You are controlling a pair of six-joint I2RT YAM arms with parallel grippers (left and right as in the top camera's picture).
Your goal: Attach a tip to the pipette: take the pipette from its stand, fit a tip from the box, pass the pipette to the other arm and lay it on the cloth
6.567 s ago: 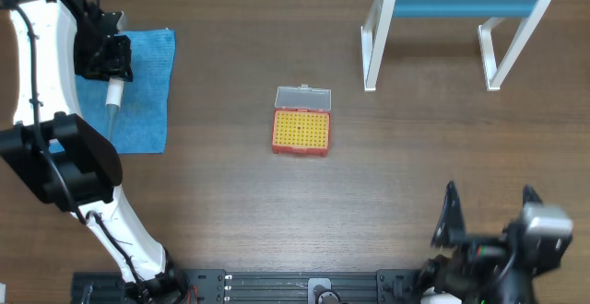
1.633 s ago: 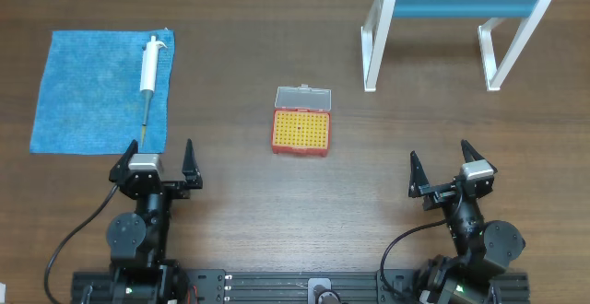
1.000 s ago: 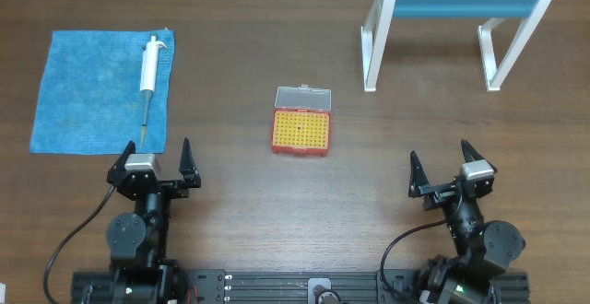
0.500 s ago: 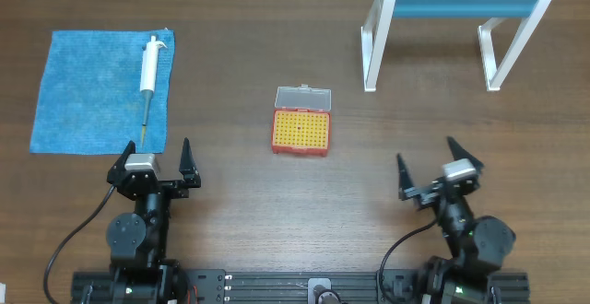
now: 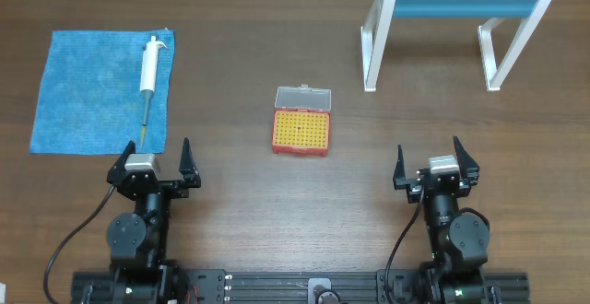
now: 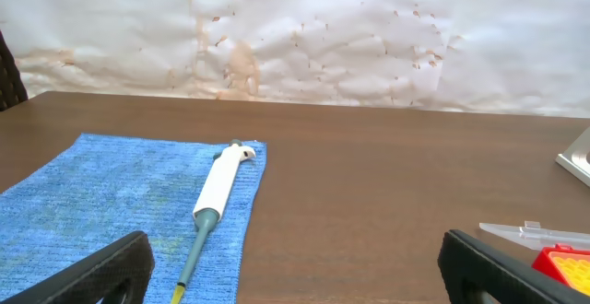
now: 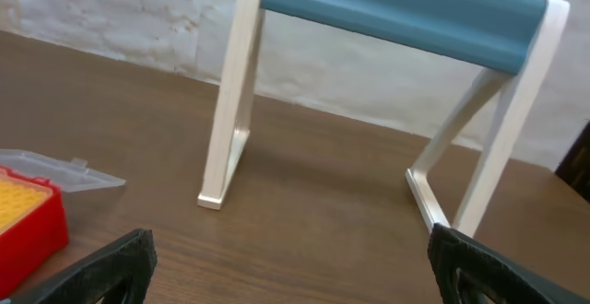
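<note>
Left gripper [image 5: 155, 151]: fingers spread wide with nothing between them; it is raised by its base at the near edge of the table [image 5: 277, 212], just short of the cloth's near corner.
Right gripper [image 5: 428, 147]: also spread wide and holding nothing, parked near its own base, facing the stand.
Pipette [image 5: 147, 69]: lies flat on the cloth [image 5: 83, 92], along the edge nearest the table's middle; its white body is at the far end and its slim shaft points back toward the left arm. A yellowish tip [image 6: 177, 293] sits on the end of the shaft.
Cloth: blue, spread flat on the left side of the table.
Tip box [image 5: 300, 132]: orange-red, filled with yellow tips, its clear lid folded open behind it; it stands mid-table, well apart from both grippers.
Stand [image 5: 461, 0]: white legs under a blue bar, at the far right, with nothing hanging on it.
</note>
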